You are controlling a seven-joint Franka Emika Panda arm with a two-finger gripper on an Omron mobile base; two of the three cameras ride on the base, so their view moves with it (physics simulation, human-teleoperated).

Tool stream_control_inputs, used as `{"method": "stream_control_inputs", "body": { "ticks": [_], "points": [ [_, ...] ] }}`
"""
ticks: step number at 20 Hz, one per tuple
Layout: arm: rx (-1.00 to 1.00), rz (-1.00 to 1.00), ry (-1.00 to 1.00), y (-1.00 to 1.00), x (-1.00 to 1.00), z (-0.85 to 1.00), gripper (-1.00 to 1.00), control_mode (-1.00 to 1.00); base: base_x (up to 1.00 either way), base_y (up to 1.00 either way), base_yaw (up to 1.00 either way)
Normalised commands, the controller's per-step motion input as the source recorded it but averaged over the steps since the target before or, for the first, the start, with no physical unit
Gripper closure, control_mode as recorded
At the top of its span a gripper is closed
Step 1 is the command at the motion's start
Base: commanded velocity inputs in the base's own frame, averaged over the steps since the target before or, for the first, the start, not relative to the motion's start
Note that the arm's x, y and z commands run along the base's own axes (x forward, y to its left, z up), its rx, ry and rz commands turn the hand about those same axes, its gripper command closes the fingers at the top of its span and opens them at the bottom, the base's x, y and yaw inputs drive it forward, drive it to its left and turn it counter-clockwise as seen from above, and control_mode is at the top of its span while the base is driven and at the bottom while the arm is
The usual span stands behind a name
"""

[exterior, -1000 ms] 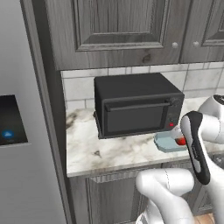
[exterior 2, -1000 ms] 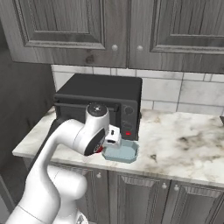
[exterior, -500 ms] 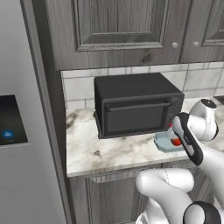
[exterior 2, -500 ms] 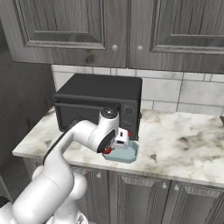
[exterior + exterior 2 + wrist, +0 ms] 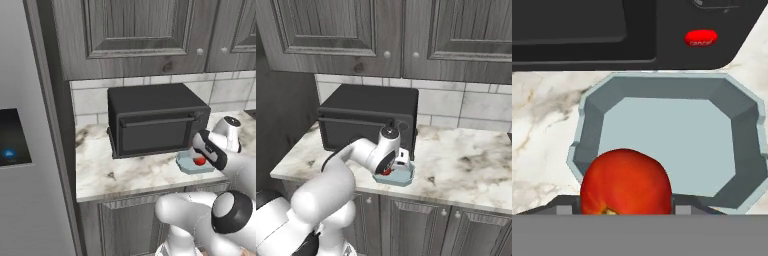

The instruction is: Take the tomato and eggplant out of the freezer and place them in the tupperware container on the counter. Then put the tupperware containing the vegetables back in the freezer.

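The tomato [image 5: 626, 181] is gripped between the jaws, held just over the near edge of the tupperware container [image 5: 667, 105]. The container is set on the marbled surface [image 5: 466, 160], just in front of the black microwave [image 5: 155, 120].

Even, soft rendered light — no glare, no blur. The microwave [image 5: 155, 122] casts a faint shadow on the tabletop [image 5: 125, 172].

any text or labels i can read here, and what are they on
"cancel": faint lettering on the red button of the black microwave, hand view; blurred, so my best reading.
Freezer's dark touch panel: a blue glow, no legible text.
Nothing else carries writing.
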Motion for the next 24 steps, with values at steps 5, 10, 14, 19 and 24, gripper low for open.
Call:
{"method": "stream_control_inputs", "body": {
  "ticks": [5,10,14,19,24],
  "points": [
    [0.00,0.00,0.06,0.00,0.11,-0.22,1.00,-1.00,0.00,0.00,0.00],
    [0.00,0.00,0.06,0.00,0.25,-0.18,1.00,-1.00,0.00,0.00,0.00],
    [0.00,0.00,0.05,0.01,0.35,-0.20,1.00,-1.00,0.00,0.00,0.00],
    [0.00,0.00,0.02,0.00,0.15,-0.15,-1.00,-1.00,0.00,0.00,0.00],
    [0.00,0.00,0.00,0.00,0.14,-0.08,-1.00,-1.00,0.00,0.00,0.00]
  ]
}}
